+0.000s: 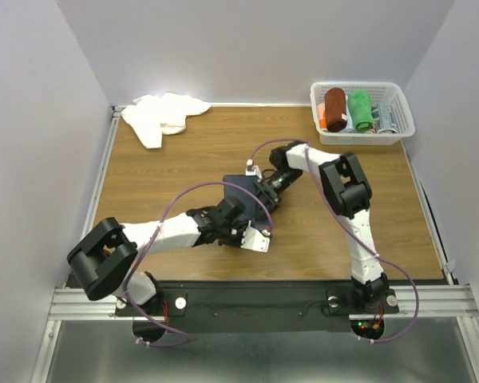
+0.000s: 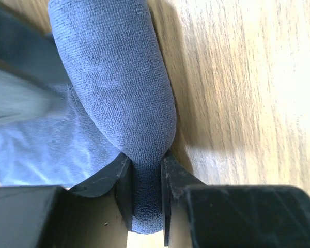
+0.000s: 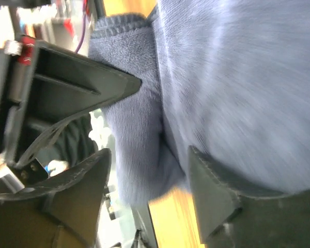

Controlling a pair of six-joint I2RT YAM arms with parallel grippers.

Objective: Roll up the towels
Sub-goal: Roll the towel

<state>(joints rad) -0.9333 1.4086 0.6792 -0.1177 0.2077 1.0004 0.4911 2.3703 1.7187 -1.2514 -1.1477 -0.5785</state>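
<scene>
A crumpled white towel (image 1: 164, 116) lies at the far left corner of the desk (image 1: 176, 175). Near the desk's middle, the left gripper (image 2: 145, 165) pinches one end of the partly rolled slate blue-grey towel (image 2: 119, 77). Just to its right, the right gripper (image 3: 149, 155) stands spread, straddling the same roll. At far right, a basket (image 1: 359, 137) holds rust-brown (image 1: 334, 109) and green (image 1: 361, 110) rolls.

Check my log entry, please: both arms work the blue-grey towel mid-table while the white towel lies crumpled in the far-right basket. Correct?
No. The white towel lies crumpled at the far-left corner of the table, not in the basket, as the top external view shows. The rest holds.
</scene>
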